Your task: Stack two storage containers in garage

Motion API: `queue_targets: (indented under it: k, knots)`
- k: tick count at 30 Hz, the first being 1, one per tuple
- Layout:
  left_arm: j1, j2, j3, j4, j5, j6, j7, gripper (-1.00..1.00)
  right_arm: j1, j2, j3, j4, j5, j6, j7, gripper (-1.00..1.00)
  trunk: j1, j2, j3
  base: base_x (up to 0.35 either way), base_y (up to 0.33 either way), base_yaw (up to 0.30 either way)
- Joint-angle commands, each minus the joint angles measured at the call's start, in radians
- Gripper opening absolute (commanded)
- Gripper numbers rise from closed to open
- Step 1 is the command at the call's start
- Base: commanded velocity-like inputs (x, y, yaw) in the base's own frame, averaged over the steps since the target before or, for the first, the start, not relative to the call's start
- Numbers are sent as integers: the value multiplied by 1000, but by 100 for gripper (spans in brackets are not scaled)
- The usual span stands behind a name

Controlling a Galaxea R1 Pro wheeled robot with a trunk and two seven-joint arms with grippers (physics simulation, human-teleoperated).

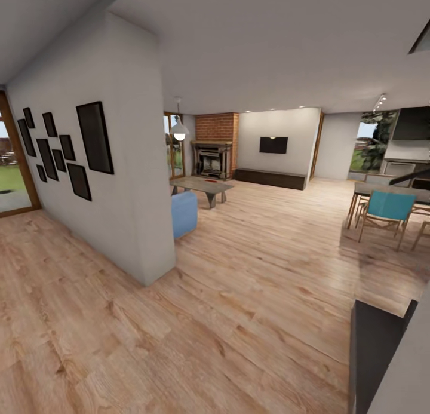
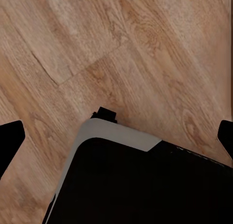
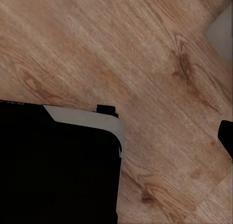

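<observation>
Where wall corner ends, plank floor opens toward fireplace

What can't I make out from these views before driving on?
- Sofa: head view, mostly hidden behind the wall.
- Small red thing on the coffee table: head view, too small to identify.
- Left and right grippers: wrist views show dark fingertips cut off by the edges.

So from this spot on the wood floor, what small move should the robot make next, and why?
Probably drive forward and bear slightly right past the white partition wall, toward the brick fireplace and coffee table. That living area lies ahead across open plank floor, and both wrist views look down at floor with nothing held.
</observation>
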State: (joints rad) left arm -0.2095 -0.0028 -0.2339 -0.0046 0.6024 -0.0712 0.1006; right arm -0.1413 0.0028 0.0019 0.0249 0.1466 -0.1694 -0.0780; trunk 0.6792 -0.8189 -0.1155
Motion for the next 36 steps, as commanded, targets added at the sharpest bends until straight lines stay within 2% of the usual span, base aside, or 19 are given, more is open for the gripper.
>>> queue_targets:
  k: [1, 18, 36]
  knots:
    - [-1, 0, -8, 0, 7, -2, 4, 100, -1, 0, 0, 3, 10, -4, -6, 100, 1, -1, -2, 325, 0, -14]
    - [-1, 0, -8, 0, 7, -2, 4, 100, -1, 0, -1, 3, 10, -4, -9, 100, 1, -1, -2, 325, 0, -5]
    - [-1, 0, -8, 0, 7, -1, 4, 100, -1, 0, 0, 3, 10, -2, -12, 100, 1, -1, -2, 325, 0, -228]
